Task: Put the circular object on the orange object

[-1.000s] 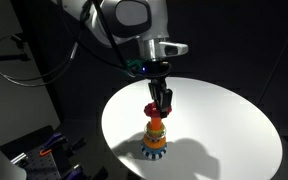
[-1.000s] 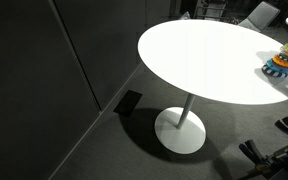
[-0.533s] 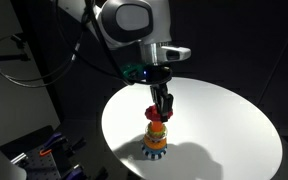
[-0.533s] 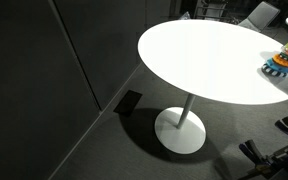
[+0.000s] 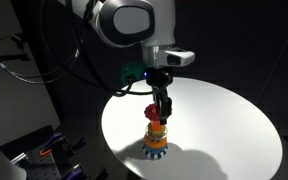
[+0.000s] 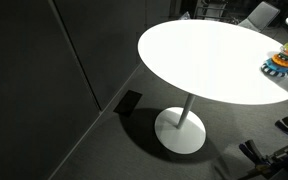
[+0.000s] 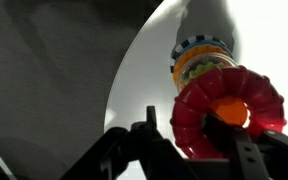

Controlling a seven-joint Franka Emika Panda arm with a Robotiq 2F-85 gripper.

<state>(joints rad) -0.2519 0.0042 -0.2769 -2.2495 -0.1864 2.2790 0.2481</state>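
Observation:
The red ring (image 7: 227,112) takes up the lower right of the wrist view, with the orange peg (image 7: 230,110) showing through its centre hole. My gripper (image 5: 157,110) is opening and letting go of the red ring (image 5: 152,111) just above the stacking toy (image 5: 155,138) on the white round table (image 5: 219,125). One finger passes through the ring's hole. Below the ring are orange, yellow and blue scalloped rings (image 7: 199,60). In an exterior view the toy (image 6: 281,62) sits at the table's right edge, partly cut off.
The white round table (image 6: 209,60) stands on a single pedestal foot (image 6: 180,130) on a dark floor. Dark walls surround it. Cables and equipment (image 5: 44,145) lie at the lower left.
The gripper with the red ring has shifted slightly and dropped a little closer over the orange peg. The toy has not moved.

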